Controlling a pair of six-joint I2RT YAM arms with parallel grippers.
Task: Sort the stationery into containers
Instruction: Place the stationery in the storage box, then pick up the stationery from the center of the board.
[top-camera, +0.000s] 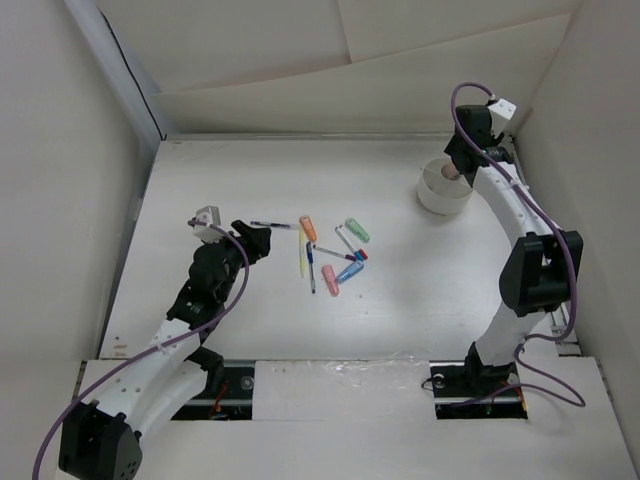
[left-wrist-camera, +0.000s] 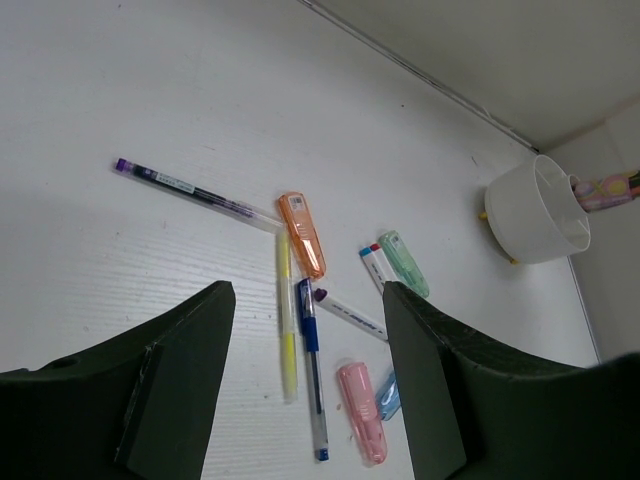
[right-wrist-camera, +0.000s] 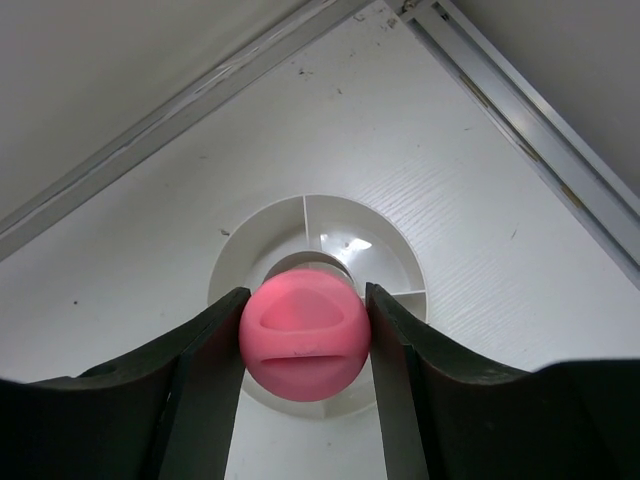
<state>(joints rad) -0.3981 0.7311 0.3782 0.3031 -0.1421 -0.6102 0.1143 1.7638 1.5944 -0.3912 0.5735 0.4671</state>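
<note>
The pink-capped glue stick (right-wrist-camera: 305, 335) is clamped between the fingers of my right gripper (right-wrist-camera: 306, 293), which is shut on it. It hangs straight above the round white divided tub (right-wrist-camera: 395, 250), over its middle. From the top view the tub (top-camera: 432, 202) stands at the back right, under the right gripper (top-camera: 462, 165). My left gripper (left-wrist-camera: 307, 292) is open and holds nothing, hovering above loose stationery: a yellow pen (left-wrist-camera: 287, 335), a blue pen (left-wrist-camera: 312, 370), a pink piece (left-wrist-camera: 361, 412), an orange piece (left-wrist-camera: 302, 233) and a green piece (left-wrist-camera: 404, 263).
A thin purple-capped pen (left-wrist-camera: 195, 190) lies apart, left of the pile. A white pen with red and blue caps (left-wrist-camera: 374, 264) and another white pen (left-wrist-camera: 350, 312) lie in the pile (top-camera: 330, 255). White walls close in the table at the back and sides.
</note>
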